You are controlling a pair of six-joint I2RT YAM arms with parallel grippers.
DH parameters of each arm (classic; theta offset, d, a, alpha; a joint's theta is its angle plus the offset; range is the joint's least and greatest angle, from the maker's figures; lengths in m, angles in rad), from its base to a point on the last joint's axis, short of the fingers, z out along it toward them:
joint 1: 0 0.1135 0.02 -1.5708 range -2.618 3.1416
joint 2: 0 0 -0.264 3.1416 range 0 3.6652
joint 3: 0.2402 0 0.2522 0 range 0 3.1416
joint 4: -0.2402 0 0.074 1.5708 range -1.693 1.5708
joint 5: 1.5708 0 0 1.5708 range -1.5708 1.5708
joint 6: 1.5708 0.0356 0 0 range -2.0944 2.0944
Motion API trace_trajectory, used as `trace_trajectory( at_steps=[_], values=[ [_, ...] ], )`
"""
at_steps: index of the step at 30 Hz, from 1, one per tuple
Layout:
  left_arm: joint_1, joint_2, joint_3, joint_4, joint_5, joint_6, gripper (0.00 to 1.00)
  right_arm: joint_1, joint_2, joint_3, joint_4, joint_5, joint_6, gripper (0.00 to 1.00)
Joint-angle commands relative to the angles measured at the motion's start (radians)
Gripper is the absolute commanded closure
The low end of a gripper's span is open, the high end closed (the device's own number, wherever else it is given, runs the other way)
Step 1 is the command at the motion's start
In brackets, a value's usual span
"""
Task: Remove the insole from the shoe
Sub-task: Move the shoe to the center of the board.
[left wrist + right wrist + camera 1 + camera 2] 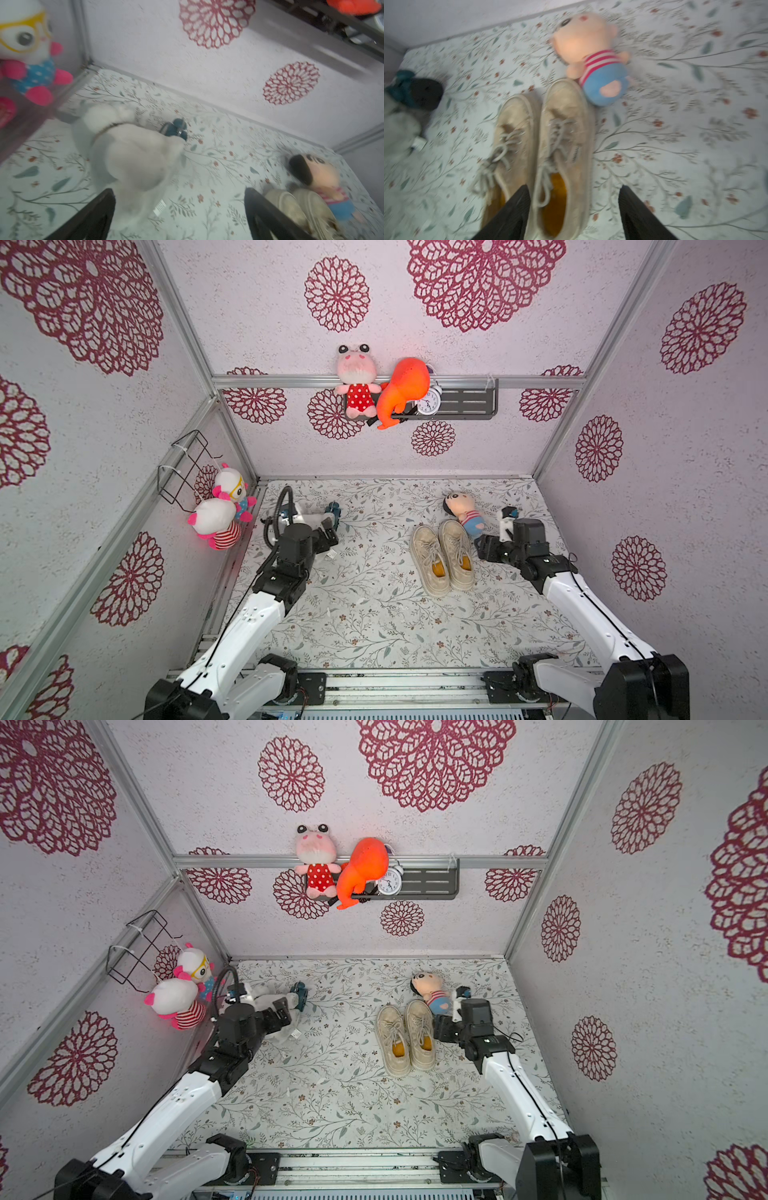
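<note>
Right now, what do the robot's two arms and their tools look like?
The left arm and right arm have white link shells, black joint housings and a thin black cable along each. The left tool and right tool have two flat black fingers each.

Shoes [455,547] matt beige cloth; doll [463,510] plush; frame rail [291,381] bare metal.

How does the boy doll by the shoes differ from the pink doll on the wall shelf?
The boy doll lies on the table beside the toe of a shoe; the pink doll sits up on the shelf. The boy doll wears a striped top and blue trousers; the pink doll a red dress with white dots. The boy doll has black hair; the pink doll has eyes bulging atop its head. Both are plush toys.
</note>
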Motion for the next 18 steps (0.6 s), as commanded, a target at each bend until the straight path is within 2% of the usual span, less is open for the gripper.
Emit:
trace_trajectory(
  at_steps=[1, 4, 7, 13, 18],
  values=[
    [-0.103, 0.085, 0.056, -0.025, 0.046, -0.070, 0.01, 0.106, 0.003, 0.016, -0.043, -0.042, -0.060, 0.34],
    [-0.184, 0.166, 0.056, 0.033, 0.055, -0.049, 0.02, 0.157, 0.012, -0.033, 0.041, -0.010, -0.073, 0.40],
    [-0.240, 0.224, 0.026, 0.158, 0.113, -0.009, 0.04, 0.184, 0.037, -0.031, 0.092, 0.006, -0.090, 0.43],
    [-0.274, 0.334, 0.057, 0.231, 0.242, 0.020, 0.05, 0.200, 0.167, 0.010, 0.104, 0.001, -0.120, 0.49],
    [-0.273, 0.391, 0.064, 0.255, 0.213, 0.033, 0.05, 0.211, 0.253, 0.045, 0.100, 0.057, -0.100, 0.56]
  ],
)
